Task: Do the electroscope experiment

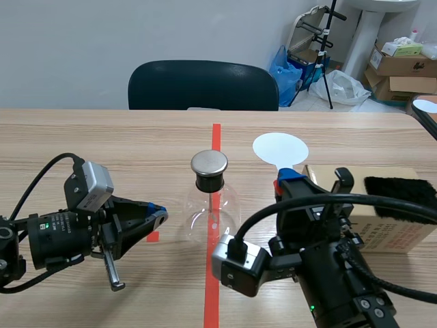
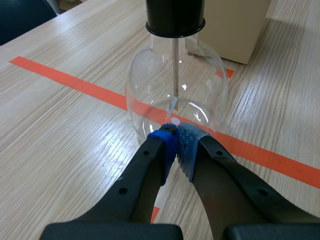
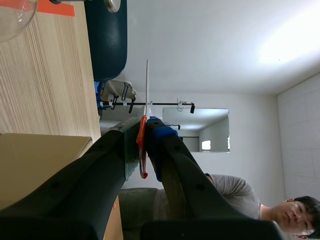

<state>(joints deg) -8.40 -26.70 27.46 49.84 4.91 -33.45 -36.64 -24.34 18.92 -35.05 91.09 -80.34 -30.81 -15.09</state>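
Observation:
The electroscope point(image 1: 209, 198) is a clear glass flask with a black stopper and a round metal cap point(image 1: 209, 162), standing on the red tape line at mid-table. My left gripper point(image 1: 158, 217) lies low to its left, shut on nothing. In the left wrist view its blue pads point(image 2: 169, 145) meet just short of the flask point(image 2: 150, 95), whose inner rod point(image 2: 175, 65) shows. My right gripper point(image 1: 285, 183) is right of the flask, shut on the orange handle of a white round paddle point(image 1: 280, 147). The right wrist view shows the paddle point(image 3: 147, 85) edge-on between my gripper point(image 3: 142, 131) fingers.
A cardboard box point(image 1: 392, 229) with a black furry pad point(image 1: 401, 193) on top sits at the right, beside my right arm. A dark chair point(image 1: 203, 85) stands behind the table's far edge. A person point(image 3: 280, 205) shows in the right wrist view, beyond the table.

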